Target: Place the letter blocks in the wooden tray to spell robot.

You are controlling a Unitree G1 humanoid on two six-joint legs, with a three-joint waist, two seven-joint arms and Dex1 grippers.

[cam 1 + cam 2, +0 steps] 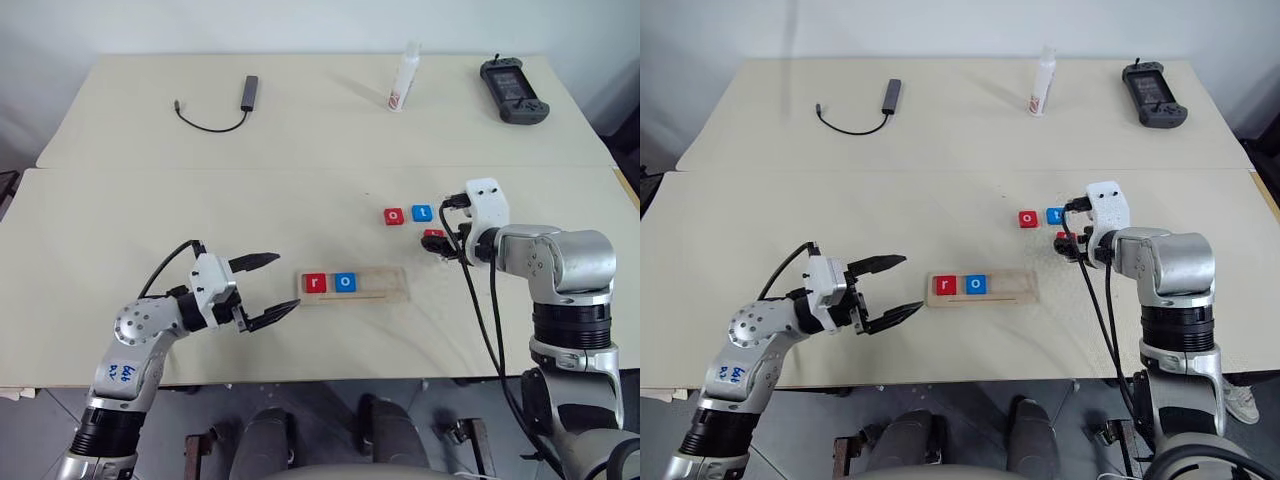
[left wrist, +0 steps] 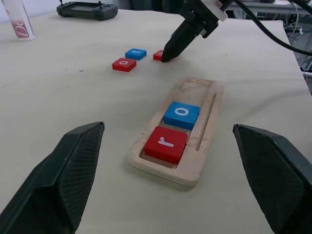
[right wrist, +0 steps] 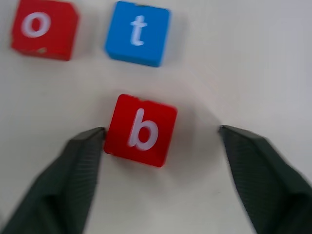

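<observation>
Right claw (image 3: 161, 141) straddles red b block (image 3: 141, 129), one finger touching

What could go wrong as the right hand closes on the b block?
The right hand sits off-centre: one finger touches the red b block, the other stands clear, so closing may shove or twist it. The red o block and blue t block lie close behind and could get bumped.

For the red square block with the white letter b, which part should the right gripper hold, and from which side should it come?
Grip the red square b block by two opposite side edges, coming from above. It lies flat on the table, apart from the o and t blocks, so only its thin sides give the right gripper a hold; its open fingers already straddle it.
</observation>
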